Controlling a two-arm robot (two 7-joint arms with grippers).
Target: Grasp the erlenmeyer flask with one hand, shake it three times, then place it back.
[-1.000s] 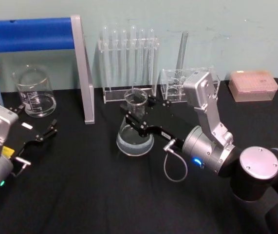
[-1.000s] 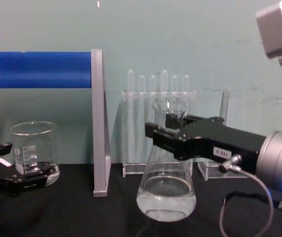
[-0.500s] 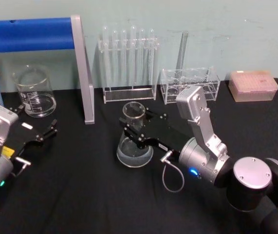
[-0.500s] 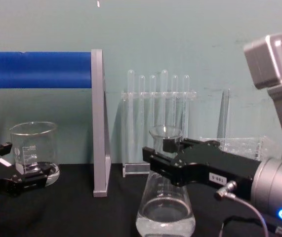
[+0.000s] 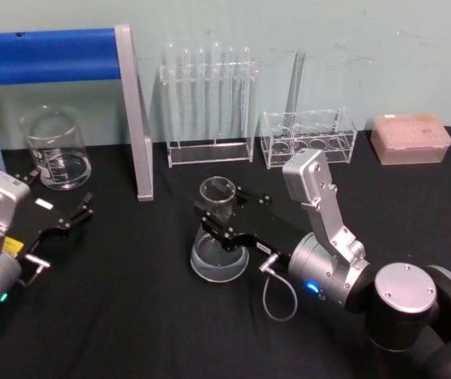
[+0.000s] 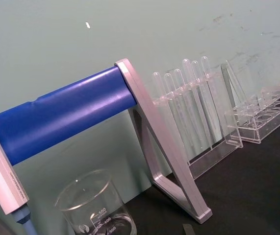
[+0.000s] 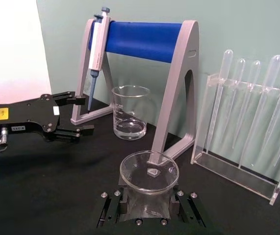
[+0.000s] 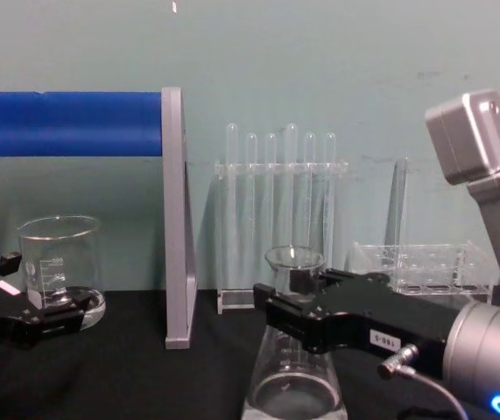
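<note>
- Since a second ago the erlenmeyer flask [image 5: 219, 251] has dropped and come back toward us. In the chest view its base now sits right at the bottom edge.
- The flask is mid-surface, in front of the test tube rack [image 5: 209, 103] and well apart from the beaker [image 5: 54, 150]. It's upright, with a bit of clear liquid in the bottom. We honestly can't tell if the base is touching the black surface [image 5: 130, 316] or hanging just above it.
- The right claw [image 5: 219, 201] is clamped on the flask neck just under the flared rim, one finger on each side.
- What worries us is that smooth glass neck in a two-finger pinch. A hard swing could let it slip or twist, and the liquid sloshing would add to the tug.
- If this is the set-down, coming in too fast could knock the base on the surface. Letting go before the base is down would drop it or tip it.
- Right arm pose: it reaches in low from the right, forearm nearly flat over the surface, claw held level.
- The left claw [image 5: 62, 189] is parked at the left near the beaker, fingers spread, holding nothing.
</note>
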